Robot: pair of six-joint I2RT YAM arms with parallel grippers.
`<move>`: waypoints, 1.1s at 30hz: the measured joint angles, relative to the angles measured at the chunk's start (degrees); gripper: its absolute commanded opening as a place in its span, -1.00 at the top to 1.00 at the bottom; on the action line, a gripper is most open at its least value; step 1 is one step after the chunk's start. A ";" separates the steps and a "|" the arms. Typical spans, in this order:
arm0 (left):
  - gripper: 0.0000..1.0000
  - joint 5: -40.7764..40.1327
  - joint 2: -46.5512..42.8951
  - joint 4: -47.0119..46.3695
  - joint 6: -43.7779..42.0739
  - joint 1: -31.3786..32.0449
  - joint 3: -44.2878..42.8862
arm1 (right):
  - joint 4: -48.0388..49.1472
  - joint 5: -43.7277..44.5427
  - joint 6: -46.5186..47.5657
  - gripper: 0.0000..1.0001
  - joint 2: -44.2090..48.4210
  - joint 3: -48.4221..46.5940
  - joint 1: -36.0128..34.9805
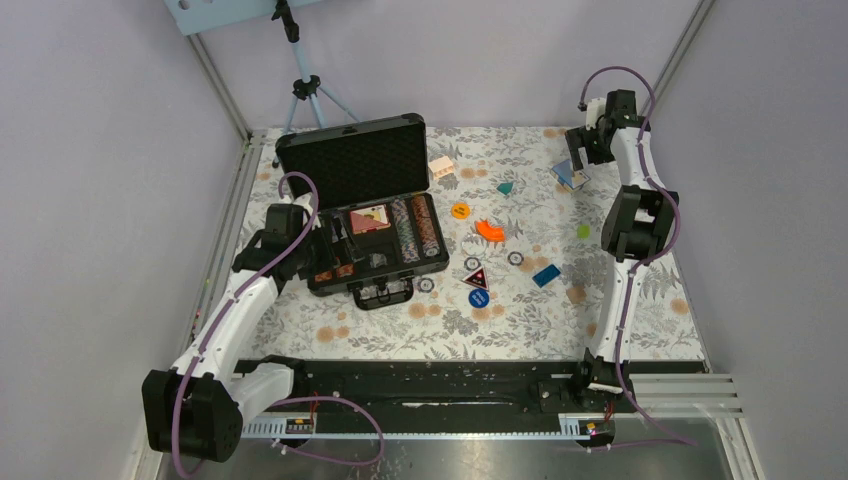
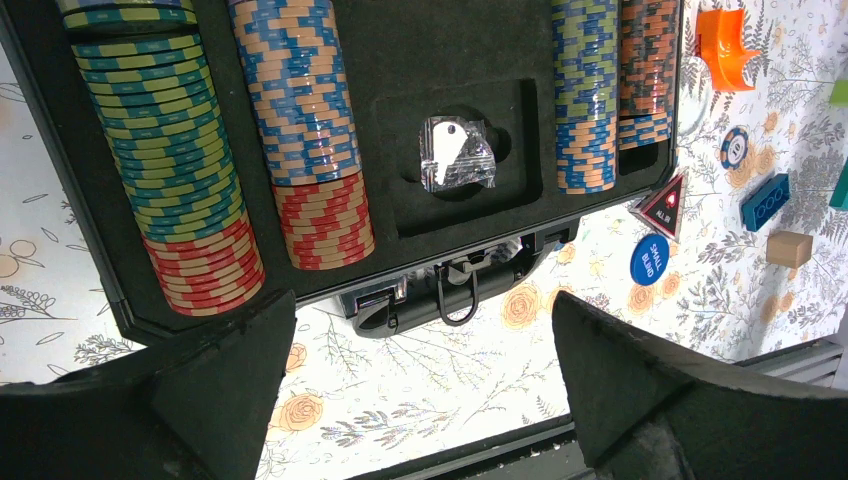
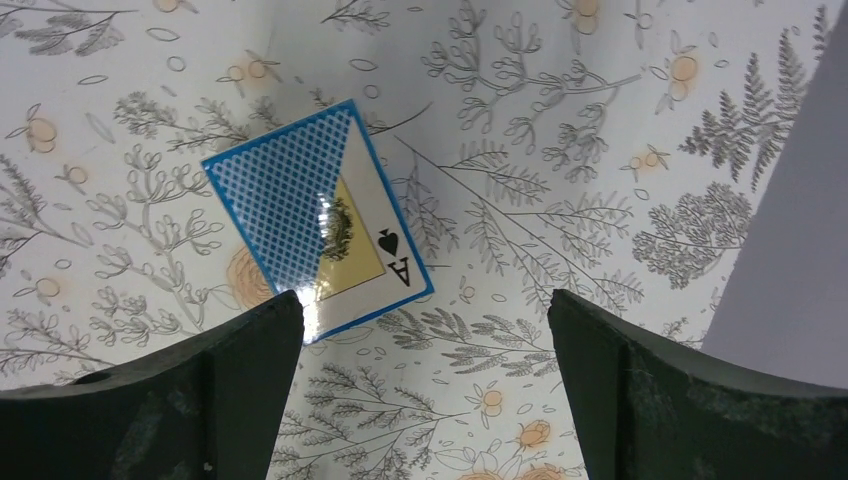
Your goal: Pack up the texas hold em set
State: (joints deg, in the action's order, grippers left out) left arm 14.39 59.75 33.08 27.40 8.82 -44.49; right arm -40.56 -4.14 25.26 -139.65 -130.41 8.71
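A floral-patterned table (image 1: 640,330) fills a lavender-walled cell, with a tripod standing at the far edge. The black briefcase (image 1: 352,165) sits left of centre, lid raised at its far side and handle at its near side. Its long axis runs left to right, the right end swung slightly farther away, and it opens upward. Rows of striped chips (image 1: 418,228) already lie in their grooves, running near to far, and one card deck (image 1: 369,219) sits in its pocket. In the left wrist view the neighbouring foam pocket (image 2: 457,155) holds only a small clear bag.

Packing looks partly done. A blue card deck (image 3: 318,215) lies flat at the far right of the table, well apart from the case. The blue disc (image 1: 478,298), the orange disc (image 1: 460,211), the triangular marker (image 1: 476,277) and small round discs (image 1: 515,258) are scattered on the cloth to the right of the case. The lid remains to be shut.

The left gripper (image 2: 422,300) hangs over the case's left end, jaws spread wide and empty. The right gripper (image 3: 425,300) hovers above the blue deck, equally wide, touching nothing. The deck lies skewed to its fingers.
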 measured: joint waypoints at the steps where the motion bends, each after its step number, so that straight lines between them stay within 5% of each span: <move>1: -0.98 0.02 0.00 0.00 0.00 0.00 0.00 | -0.13 -0.28 0.48 -0.99 -0.02 0.00 0.02; 16: -0.98 0.46 0.00 -0.20 -0.20 0.00 0.00 | -1.79 -3.76 2.40 -0.98 -2.45 0.00 -1.22; 33: -0.98 1.20 0.00 -0.22 -0.24 0.00 0.00 | 1.27 4.59 4.09 -0.99 -2.80 1.86 -0.59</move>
State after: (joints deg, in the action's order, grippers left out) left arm 15.59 59.75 32.86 27.16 8.82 -44.49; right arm -39.29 0.45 29.34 -142.45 -128.55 8.12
